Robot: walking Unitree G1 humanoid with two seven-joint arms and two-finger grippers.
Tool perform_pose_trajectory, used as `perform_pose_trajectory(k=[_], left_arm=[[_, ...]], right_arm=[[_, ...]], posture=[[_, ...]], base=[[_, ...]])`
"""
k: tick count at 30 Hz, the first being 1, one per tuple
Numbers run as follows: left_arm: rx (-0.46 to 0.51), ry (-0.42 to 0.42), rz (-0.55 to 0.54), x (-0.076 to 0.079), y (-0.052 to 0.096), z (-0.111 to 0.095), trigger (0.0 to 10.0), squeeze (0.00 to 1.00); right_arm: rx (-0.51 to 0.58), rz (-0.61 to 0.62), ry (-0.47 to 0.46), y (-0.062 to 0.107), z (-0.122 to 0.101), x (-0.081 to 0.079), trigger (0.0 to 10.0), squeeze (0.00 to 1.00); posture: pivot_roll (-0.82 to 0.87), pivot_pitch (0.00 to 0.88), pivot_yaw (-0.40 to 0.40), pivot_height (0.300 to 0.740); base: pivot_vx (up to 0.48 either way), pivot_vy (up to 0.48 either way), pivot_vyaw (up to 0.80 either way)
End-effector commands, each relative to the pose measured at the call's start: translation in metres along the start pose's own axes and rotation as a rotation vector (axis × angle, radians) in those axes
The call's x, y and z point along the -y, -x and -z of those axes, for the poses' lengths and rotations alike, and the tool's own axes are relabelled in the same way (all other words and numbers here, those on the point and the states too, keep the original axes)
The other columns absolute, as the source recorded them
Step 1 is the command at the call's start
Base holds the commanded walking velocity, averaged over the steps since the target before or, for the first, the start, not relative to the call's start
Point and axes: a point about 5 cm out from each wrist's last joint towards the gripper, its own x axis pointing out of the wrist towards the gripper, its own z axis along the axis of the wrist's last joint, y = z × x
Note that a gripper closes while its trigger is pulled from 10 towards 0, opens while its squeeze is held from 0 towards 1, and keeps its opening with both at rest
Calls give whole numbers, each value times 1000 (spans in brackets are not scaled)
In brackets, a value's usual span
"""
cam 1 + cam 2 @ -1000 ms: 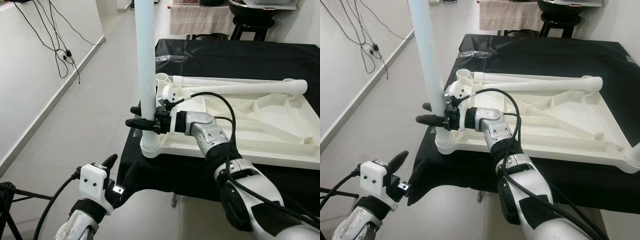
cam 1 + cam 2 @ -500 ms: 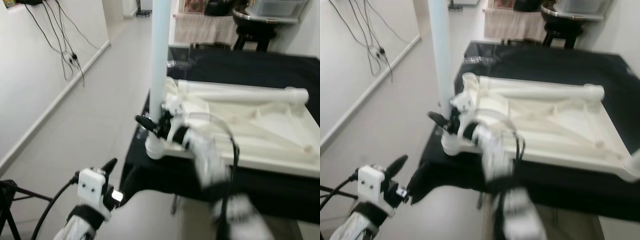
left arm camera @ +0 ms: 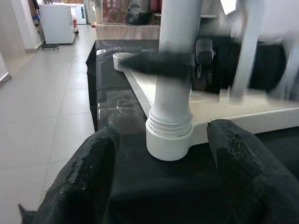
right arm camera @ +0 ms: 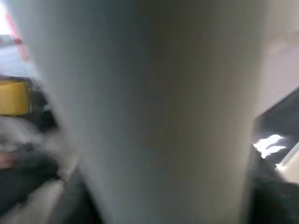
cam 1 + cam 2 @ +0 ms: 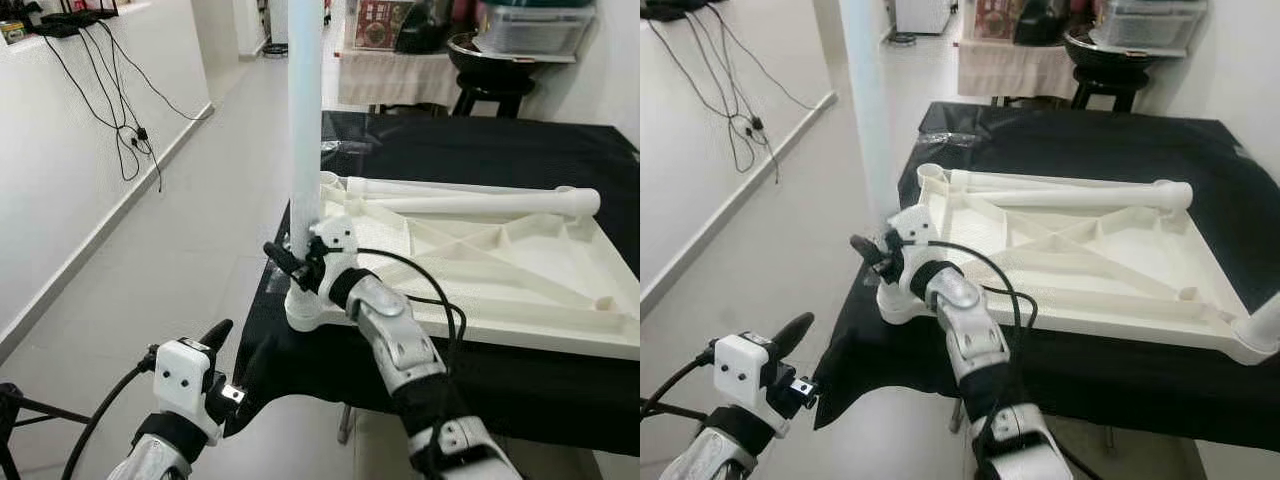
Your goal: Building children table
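Observation:
A white table top (image 5: 520, 265) lies upside down on a black-covered table (image 5: 470, 130). A white table leg (image 5: 303, 120) stands upright in its near left corner socket (image 5: 303, 312). My right gripper (image 5: 293, 262) is shut on this leg just above the socket, and in the right wrist view the leg (image 4: 154, 107) is a close blur. A second leg (image 5: 480, 200) lies along the top's far side. My left gripper (image 5: 218, 335) is held just off the table's near left corner. Its fingers (image 3: 93, 172) are open and face the socket (image 3: 169, 140) from a short way off.
Light tiled floor (image 5: 190, 230) stretches to the left, with a white wall and hanging cables (image 5: 130, 125) beyond it. A dark stool (image 5: 490, 60) and a draped table stand behind. Another white leg (image 5: 1266, 328) rises at the top's near right corner.
The camera has shifted. My right forearm has swung round from the right to below the leg, its gripper still on the leg. The left gripper has hardly moved.

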Motion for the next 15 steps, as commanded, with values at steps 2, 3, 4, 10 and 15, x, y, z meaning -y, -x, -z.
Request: perform_pose_trajectory(k=[2, 3, 4, 10, 15], left_arm=[[-29, 4, -7, -4, 2, 6, 10000, 0], [-29, 4, -6, -4, 1, 6, 10000, 0], [-28, 5, -5, -4, 1, 6, 10000, 0], [-26, 3, -7, -4, 0, 7, 10000, 0], [-26, 3, -7, -5, -2, 8, 10000, 0]], right_arm=[[124, -235, -36, 2, -31, -5, 10000, 1000], [123, -276, -17, 3, -35, -4, 10000, 1000], [114, -289, -4, 4, -36, -4, 10000, 1000], [27, -445, 31, 9, -25, 0, 10000, 0], [-21, -478, 63, 4, -21, 10, 10000, 0]], posture=[[49, 88, -11, 740], [50, 85, -13, 740], [50, 85, -13, 740], [53, 78, -16, 740], [43, 72, -13, 740]], base=[[0, 0, 0], [0, 0, 0], [0, 0, 0], [0, 0, 0], [0, 0, 0]])
